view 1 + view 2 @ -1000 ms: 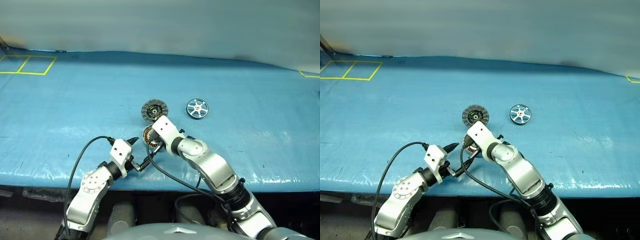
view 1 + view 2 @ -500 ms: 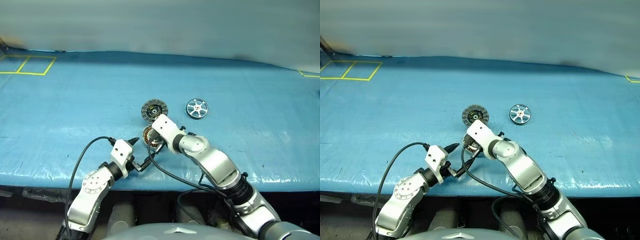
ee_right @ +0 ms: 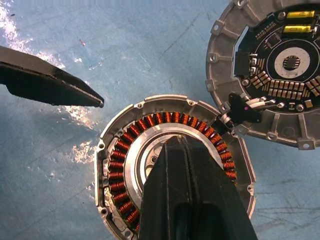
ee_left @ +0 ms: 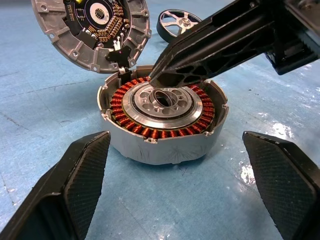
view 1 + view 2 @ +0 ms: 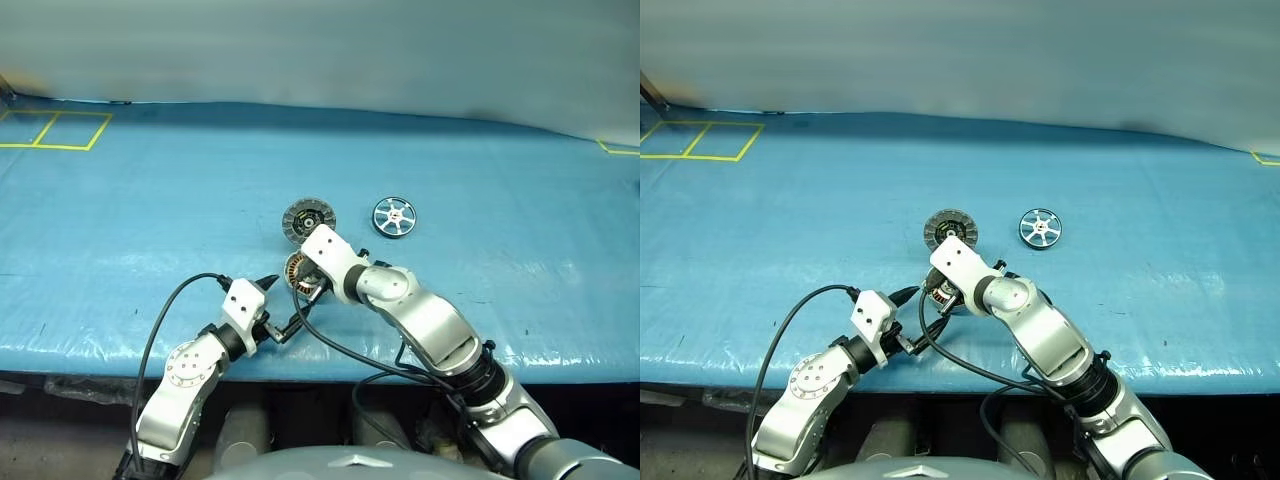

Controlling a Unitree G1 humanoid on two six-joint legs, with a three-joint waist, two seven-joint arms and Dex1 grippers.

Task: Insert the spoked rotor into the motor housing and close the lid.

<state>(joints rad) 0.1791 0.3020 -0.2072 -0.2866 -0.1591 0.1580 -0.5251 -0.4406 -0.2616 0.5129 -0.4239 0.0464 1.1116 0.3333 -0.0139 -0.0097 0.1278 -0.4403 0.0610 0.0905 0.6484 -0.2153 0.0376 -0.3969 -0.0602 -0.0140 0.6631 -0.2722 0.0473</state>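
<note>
Over motor housing [image 4: 162, 117] centre: right gripper [image 4: 161, 80] clenched, empty; left gripper [image 4: 175, 185] released nearby; lid [image 3: 272, 70] board print unreadable.

I see my right gripper [image 3: 176, 142] with its 2 fingers pressed together, tip over the silver centre of the housing [image 3: 120, 165] inside the copper windings. The lid [image 3: 235, 30] lies open beside it, joined at the rim, circuit face up. My left gripper's finger [image 3: 45, 80] points in over blue cover [image 3: 125, 45]
</note>
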